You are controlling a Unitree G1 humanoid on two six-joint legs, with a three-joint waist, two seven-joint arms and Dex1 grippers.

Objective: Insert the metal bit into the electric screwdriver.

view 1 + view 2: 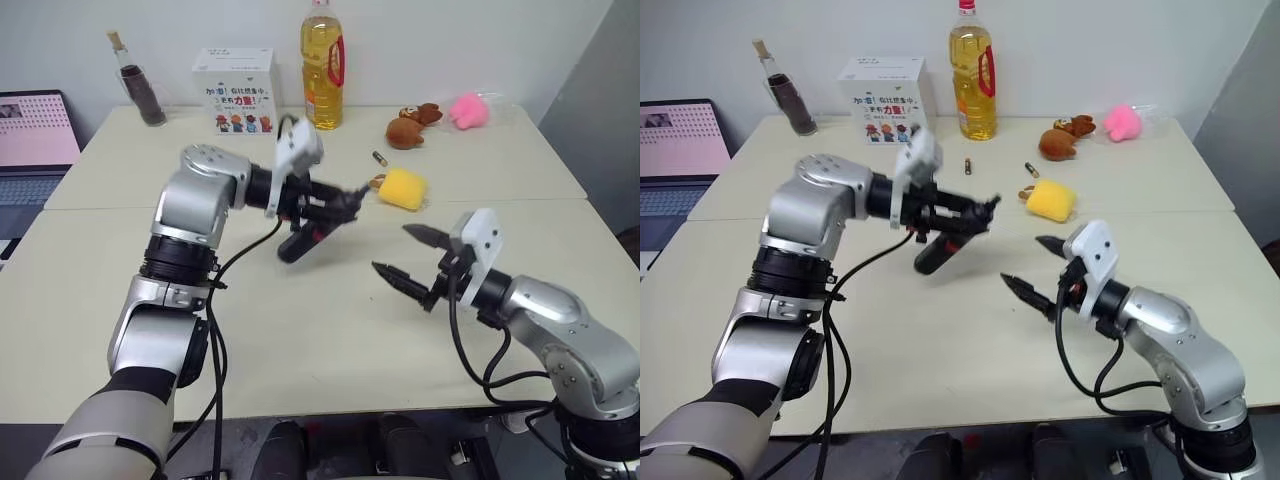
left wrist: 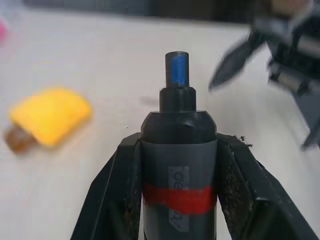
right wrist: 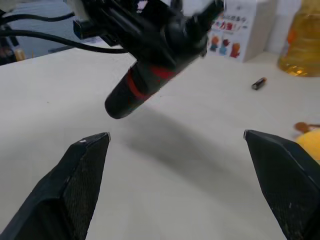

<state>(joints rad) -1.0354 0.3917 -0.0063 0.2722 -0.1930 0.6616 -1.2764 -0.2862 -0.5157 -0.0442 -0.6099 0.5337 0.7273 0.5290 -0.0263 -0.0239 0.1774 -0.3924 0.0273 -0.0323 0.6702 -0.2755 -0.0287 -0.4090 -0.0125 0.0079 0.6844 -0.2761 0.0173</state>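
My left gripper [image 1: 343, 196] is shut on the electric screwdriver [image 1: 303, 241] and holds it in the air above the middle of the table. The tool is black and dark grey with a red band. It hangs tilted, its butt end down toward the table, and its small blue tip [image 2: 177, 70] points up and to the right. In the left wrist view both fingers [image 2: 116, 180] press on the barrel [image 2: 178, 150]. My right gripper [image 1: 399, 252] is open and empty, a short way to the right of the tool, which also shows in its wrist view [image 3: 141, 89]. The metal bit is out of view.
A yellow plush toy [image 1: 402, 188] lies just beyond the grippers. Two small batteries [image 1: 967, 166] [image 1: 1032, 170] lie behind it. At the back stand an oil bottle [image 1: 322, 65], a white box [image 1: 234, 90], a glass bottle [image 1: 140, 85], and brown [image 1: 412, 125] and pink [image 1: 468, 108] toys. A laptop [image 1: 35, 130] sits far left.
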